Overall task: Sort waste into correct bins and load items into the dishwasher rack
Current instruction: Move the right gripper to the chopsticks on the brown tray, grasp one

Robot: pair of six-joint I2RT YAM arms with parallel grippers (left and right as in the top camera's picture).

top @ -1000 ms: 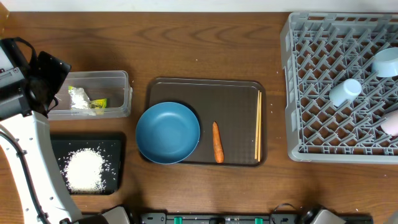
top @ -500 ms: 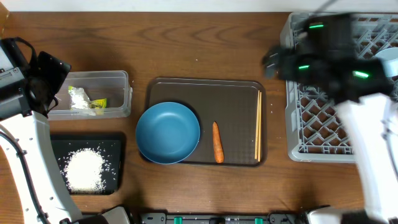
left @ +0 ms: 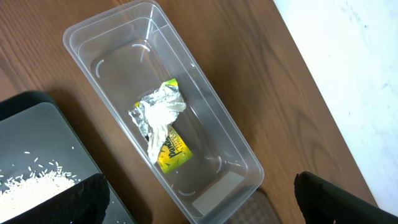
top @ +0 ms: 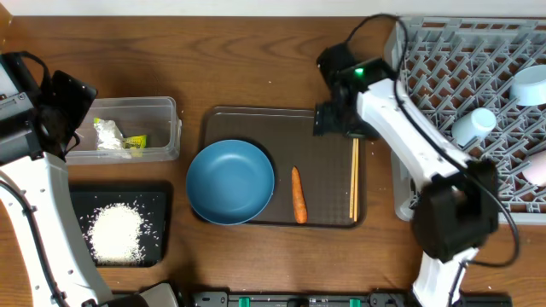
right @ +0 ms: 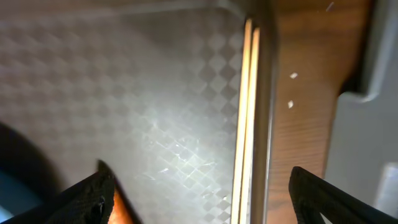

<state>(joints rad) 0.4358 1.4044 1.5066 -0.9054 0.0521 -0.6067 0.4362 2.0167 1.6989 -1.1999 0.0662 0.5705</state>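
Right gripper, jaws apart, over two thin wooden chopsticks on the chequer-textured brown tray.
One smooth orange carrot and one round dark-blue bowl share it; left gripper gapes above the clear plastic tub holding one crumpled wrapper.

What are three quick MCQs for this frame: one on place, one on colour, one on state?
1. Where is the carrot?
A) on the brown tray, between the blue bowl and the chopsticks
B) inside the bowl
C) off the tray

2. The shallow tray under the rice is:
A) white
B) black
C) red

3. The right hand is:
A) shut on the carrot
B) shut on the chopsticks
C) open and empty

Answers:
1 A: the overhead view shows it lying there.
2 B: its rim shows black around the white grains.
3 C: the wrist view shows it spread wide with nothing between.
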